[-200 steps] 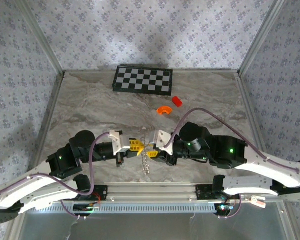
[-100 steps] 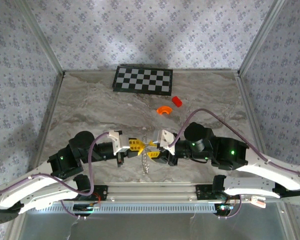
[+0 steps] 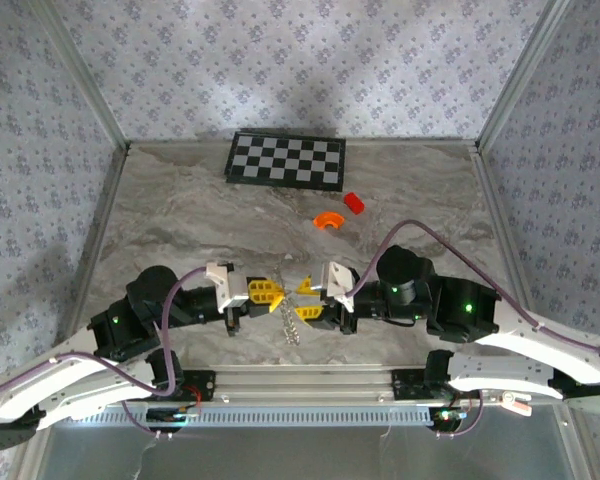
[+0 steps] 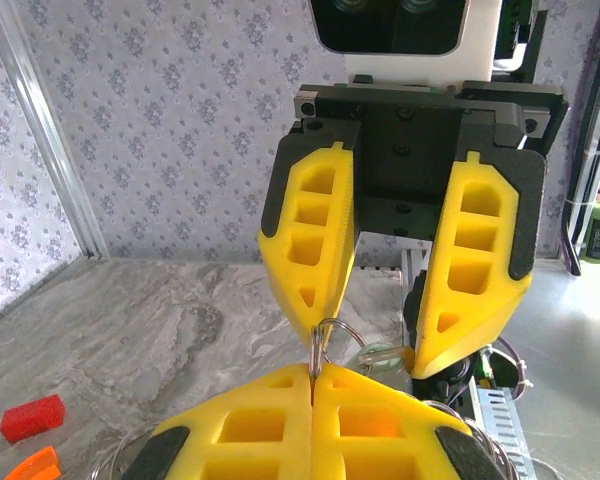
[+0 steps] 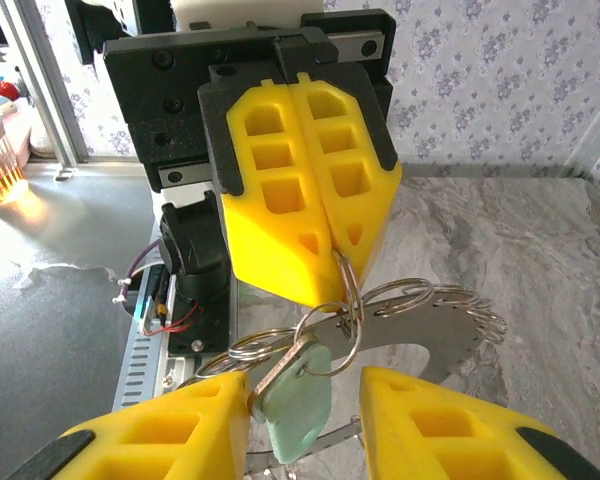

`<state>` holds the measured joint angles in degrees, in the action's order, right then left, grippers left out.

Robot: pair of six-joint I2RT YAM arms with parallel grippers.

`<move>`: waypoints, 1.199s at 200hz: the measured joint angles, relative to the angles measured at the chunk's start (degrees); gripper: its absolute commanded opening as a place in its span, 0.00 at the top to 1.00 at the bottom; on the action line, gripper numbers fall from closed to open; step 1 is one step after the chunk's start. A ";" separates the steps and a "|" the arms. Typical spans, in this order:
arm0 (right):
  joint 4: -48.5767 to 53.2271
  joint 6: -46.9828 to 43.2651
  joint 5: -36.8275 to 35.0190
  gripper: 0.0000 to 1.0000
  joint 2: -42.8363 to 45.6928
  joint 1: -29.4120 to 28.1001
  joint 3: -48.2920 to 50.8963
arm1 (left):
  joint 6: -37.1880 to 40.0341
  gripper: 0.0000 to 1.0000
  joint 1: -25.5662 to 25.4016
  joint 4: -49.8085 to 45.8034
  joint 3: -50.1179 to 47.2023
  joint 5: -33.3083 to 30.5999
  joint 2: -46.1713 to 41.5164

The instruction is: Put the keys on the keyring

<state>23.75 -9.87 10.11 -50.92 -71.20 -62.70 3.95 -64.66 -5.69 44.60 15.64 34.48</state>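
The thin metal keyring [image 4: 326, 338] stands edge-on between the yellow fingers of my left gripper [image 4: 313, 372], which is shut on it. In the right wrist view the same keyring [image 5: 349, 300] hangs from those shut fingers [image 5: 300, 190]. A key with a pale green head [image 5: 296, 396] dangles from it. My right gripper [image 5: 305, 420] is open around that key, whose edge rests against the left finger [image 5: 150, 440]. From above, the left gripper [image 3: 265, 293] and right gripper [image 3: 308, 298] face each other, with the key bunch [image 3: 292, 326] hanging between them.
A toothed metal plate with several more rings [image 5: 435, 318] hangs behind the keyring. A red block [image 3: 353, 202] and an orange curved piece [image 3: 328, 220] lie mid-table. A checkerboard [image 3: 285, 160] sits at the back, and a metal rail [image 3: 310, 380] runs along the near edge.
The two grippers have drawn slightly apart, the left one easing leftward. The right jaws have widened a little. The left grip on the keyring is unchanged.
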 measured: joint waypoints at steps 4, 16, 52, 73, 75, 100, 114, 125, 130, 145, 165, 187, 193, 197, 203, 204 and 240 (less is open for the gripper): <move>-0.11 0.00 0.09 0.65 0.00 0.04 0.00 | 0.00 1.00 -0.02 0.00 -0.02 0.02 -0.07; -0.55 0.00 0.28 0.65 0.02 0.24 0.15 | 0.00 1.00 0.00 0.13 -0.15 0.24 -0.35; -1.62 0.00 0.42 0.73 0.04 0.48 0.31 | -0.17 1.00 0.00 1.09 -0.20 0.79 -0.76; -1.75 0.00 0.39 0.76 0.02 0.72 0.33 | -0.22 1.00 0.00 1.36 -0.20 1.09 -1.01; -1.75 0.00 0.37 0.76 0.04 0.74 0.33 | -0.22 1.00 -0.02 1.36 -0.22 1.09 -1.03; -1.88 0.00 0.35 0.81 0.04 0.94 0.63 | -0.42 1.00 0.00 1.46 -0.22 1.14 -1.40; -1.88 0.00 0.24 0.83 0.04 0.96 0.98 | -0.42 1.00 0.00 1.53 -0.22 1.29 -1.44; -1.92 0.00 0.24 0.85 0.04 0.96 1.18 | -0.42 1.00 0.00 1.66 -0.20 1.33 -1.44; -1.90 0.00 0.22 0.86 0.04 0.96 1.25 | -0.42 1.00 0.00 1.68 -0.22 1.31 -1.44; -1.99 -0.04 0.24 0.90 0.02 1.01 1.40 | -0.44 1.00 0.00 1.70 -0.22 1.31 -1.51; -1.97 -0.04 0.24 0.96 0.02 1.03 1.44 | -0.46 1.00 0.00 1.73 -0.22 1.31 -1.49; -1.97 0.00 0.33 1.00 0.02 1.27 1.57 | -0.57 1.00 0.00 1.70 -0.20 1.31 -1.51; -1.99 0.00 0.46 1.00 0.02 1.36 1.66 | -0.57 1.00 0.00 1.68 -0.20 1.31 -1.51; -1.99 0.00 0.48 1.00 0.02 1.42 1.70 | -0.57 1.00 0.00 1.66 -0.22 1.31 -1.51; -1.95 0.00 0.48 1.00 0.02 1.53 1.73 | -0.57 1.00 0.00 1.66 -0.22 1.31 -1.64; -1.95 0.00 0.50 1.00 0.02 1.55 1.75 | -0.57 1.00 0.00 1.66 -0.22 1.31 -1.66; -1.68 0.02 0.17 1.00 -1.05 1.86 1.68 | -0.57 1.00 0.00 1.62 -0.24 1.29 -1.81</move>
<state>22.06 -9.85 10.28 -51.96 -69.34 -61.01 3.38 -64.66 -4.08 44.36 16.93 32.67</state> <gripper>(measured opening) 0.051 0.044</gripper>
